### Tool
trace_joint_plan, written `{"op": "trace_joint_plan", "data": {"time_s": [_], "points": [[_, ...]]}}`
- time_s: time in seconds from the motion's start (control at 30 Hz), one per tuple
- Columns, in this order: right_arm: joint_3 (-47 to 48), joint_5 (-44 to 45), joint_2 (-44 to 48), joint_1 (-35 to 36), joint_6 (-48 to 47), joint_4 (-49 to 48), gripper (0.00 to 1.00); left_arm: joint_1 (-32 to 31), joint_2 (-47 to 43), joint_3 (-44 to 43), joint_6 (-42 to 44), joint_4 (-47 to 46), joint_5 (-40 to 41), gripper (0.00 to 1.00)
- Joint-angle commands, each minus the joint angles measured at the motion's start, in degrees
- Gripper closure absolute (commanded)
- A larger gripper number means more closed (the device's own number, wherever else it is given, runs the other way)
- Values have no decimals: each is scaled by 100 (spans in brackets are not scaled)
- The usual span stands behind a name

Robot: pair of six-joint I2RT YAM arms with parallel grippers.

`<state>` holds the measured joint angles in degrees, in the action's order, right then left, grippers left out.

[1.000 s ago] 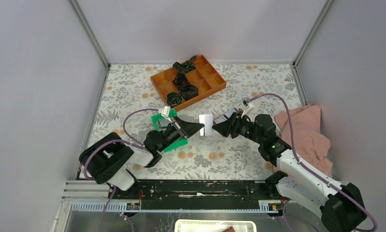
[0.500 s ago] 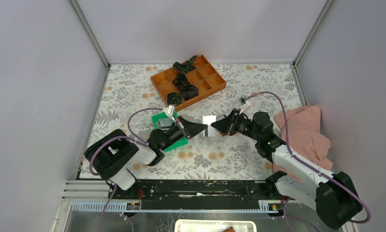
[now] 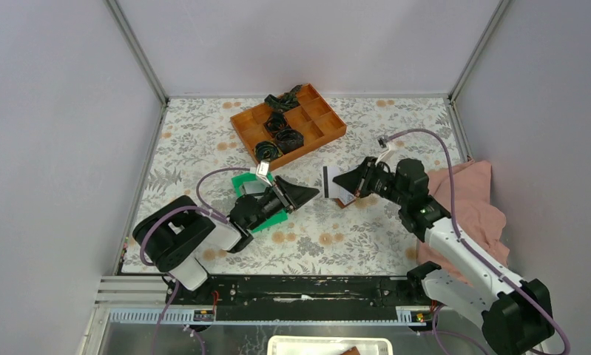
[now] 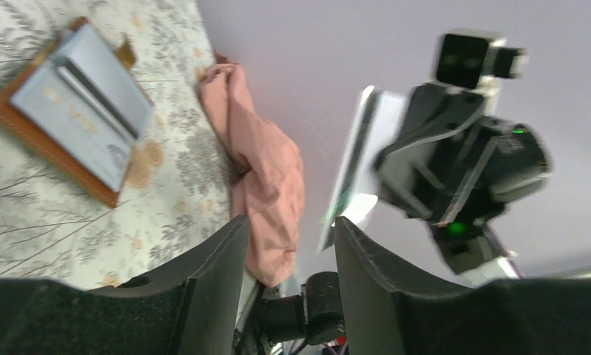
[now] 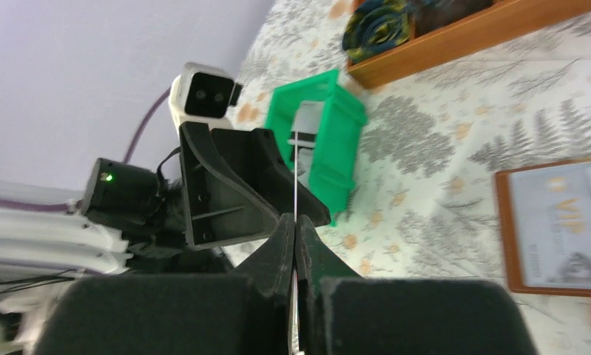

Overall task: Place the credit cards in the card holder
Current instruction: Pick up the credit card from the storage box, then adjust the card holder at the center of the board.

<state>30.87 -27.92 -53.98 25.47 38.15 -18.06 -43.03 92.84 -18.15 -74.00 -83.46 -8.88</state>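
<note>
Currently the right gripper (image 3: 342, 186) has its 2 fingers pressed together on a thin silver-grey plastic credit card (image 3: 328, 183). The card is held roughly flat in the air, with a dark stripe down 1 side in the top view. In the right wrist view it shows only as a fine bright line (image 5: 296, 188) rising from between the black fingers (image 5: 281, 251).

Left gripper (image 3: 308, 194): fingers spread, nothing between them, tips pointing at the held card but just apart from it. The left wrist view confirms the gap between the 2 black fingers (image 4: 212, 277), with the card (image 4: 349, 174) and the right gripper beyond.

The brown leather-like card holder (image 4: 52, 144) lies open and flat on the floral-patterned table cover (image 3: 203, 140), below the right gripper. Pale blue-grey cards (image 4: 103, 92) sit in its pockets. From above, only a brown corner (image 3: 345, 202) of it shows.

Other items:
- a small green plastic tray (image 5: 336, 137) is beside the left arm, with a grey item inside
- an orange compartment tray (image 3: 329, 133) is at the far side, holding black coiled items (image 3: 281, 133)
- a pink cloth (image 3: 466, 196) is bunched at the right edge of the table
</note>
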Motion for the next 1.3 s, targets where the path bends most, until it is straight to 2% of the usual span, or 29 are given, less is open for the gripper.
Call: {"op": "trace_joint_plan", "data": {"time_s": [0.0,0.2,0.43,0.57,0.9,1.27], "points": [[1075,792,-26,-63,-1122,1620,100,-78,-255,-246,569,1171,544,46],[2311,2051,-1122,-63,-2048,3169,100,-601,-583,-1341,1716,4042,1644,48],[3535,3179,-2685,-56,-2646,4321,100,-1032,-171,-2440,2337,5883,2386,53],[4126,3717,-3313,-45,-2877,4732,100,-1124,255,-3036,2507,6719,2484,56],[5096,4699,-4467,-51,-3292,5426,100,-1222,1149,-4194,2731,7827,2554,60],[5677,4922,-5363,-51,-3517,5760,100,-1222,1690,-4606,2856,8151,2546,60]]}}
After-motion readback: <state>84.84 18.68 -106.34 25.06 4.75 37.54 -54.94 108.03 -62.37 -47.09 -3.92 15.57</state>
